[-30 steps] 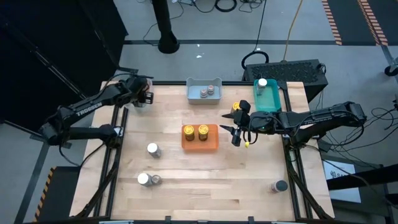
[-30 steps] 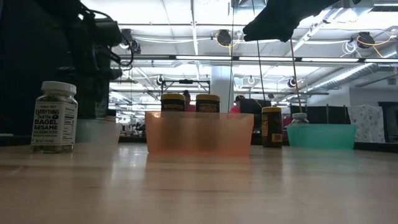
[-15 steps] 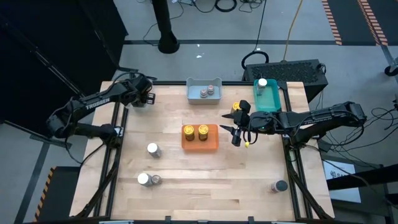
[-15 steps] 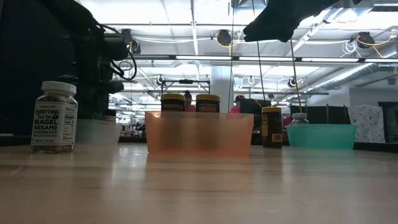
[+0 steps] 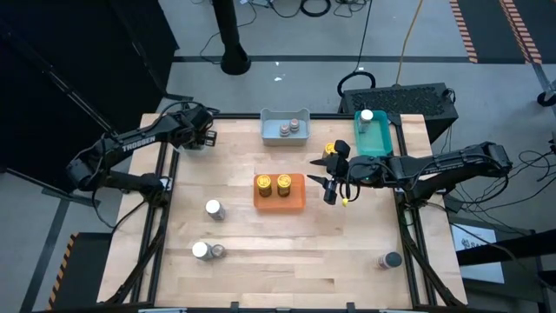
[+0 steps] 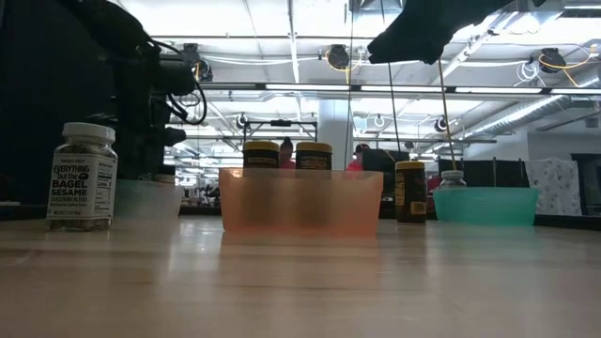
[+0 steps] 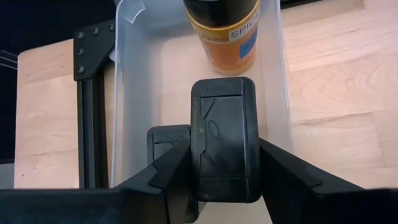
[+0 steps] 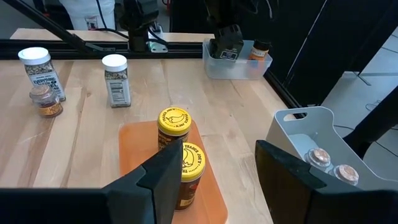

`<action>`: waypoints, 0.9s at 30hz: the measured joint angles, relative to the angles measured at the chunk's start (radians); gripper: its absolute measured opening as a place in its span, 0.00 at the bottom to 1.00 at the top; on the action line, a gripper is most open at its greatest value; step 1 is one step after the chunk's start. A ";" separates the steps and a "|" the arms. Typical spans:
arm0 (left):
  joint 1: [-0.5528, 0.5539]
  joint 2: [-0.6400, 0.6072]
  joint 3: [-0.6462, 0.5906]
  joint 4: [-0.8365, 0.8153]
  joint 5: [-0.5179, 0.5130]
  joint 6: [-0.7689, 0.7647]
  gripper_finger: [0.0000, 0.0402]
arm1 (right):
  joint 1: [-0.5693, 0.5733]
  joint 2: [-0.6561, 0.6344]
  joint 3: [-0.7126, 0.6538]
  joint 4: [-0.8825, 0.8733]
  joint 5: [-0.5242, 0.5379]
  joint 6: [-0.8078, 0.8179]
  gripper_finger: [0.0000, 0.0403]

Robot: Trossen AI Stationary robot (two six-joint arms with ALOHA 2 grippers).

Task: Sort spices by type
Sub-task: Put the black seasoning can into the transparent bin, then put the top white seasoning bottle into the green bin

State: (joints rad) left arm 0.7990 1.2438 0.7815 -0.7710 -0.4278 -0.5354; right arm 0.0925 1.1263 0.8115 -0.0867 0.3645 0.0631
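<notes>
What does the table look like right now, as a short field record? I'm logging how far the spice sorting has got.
left claw: over clear tray, which holds one orange jar
right claw: open, empty, beside orange tray
orange tray: two yellow-lidded jars
teal tray: one white-lidded jar
grey tray: two small jars
bare table: five loose jars

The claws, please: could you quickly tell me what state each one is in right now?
Left claw: part open, around a black-lidded container, over the clear tray that holds an orange spice jar.
Right claw: open, empty, beside the yellow-lidded jars.
</notes>
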 joint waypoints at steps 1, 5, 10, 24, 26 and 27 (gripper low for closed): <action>0.000 0.000 0.000 -0.004 0.000 0.000 0.43 | 0.000 0.000 0.000 -0.001 0.000 0.000 0.45; 0.000 0.000 0.000 -0.041 0.001 -0.001 0.43 | 0.000 0.000 0.000 -0.002 0.000 0.000 0.45; -0.008 0.000 0.000 -0.062 0.006 -0.001 0.43 | 0.000 0.000 0.000 -0.002 0.000 0.000 0.45; -0.039 0.000 0.001 -0.053 0.013 0.018 0.52 | 0.000 0.000 0.000 -0.002 0.000 -0.004 0.45; -0.043 0.000 0.001 -0.051 0.002 0.019 0.56 | 0.000 0.000 0.000 -0.002 0.000 -0.004 0.45; -0.043 0.000 0.003 -0.054 -0.017 0.021 0.58 | 0.000 0.000 0.000 -0.002 0.000 -0.004 0.45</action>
State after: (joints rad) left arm 0.7559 1.2434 0.7848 -0.8248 -0.4450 -0.5142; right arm 0.0925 1.1263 0.8116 -0.0887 0.3641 0.0593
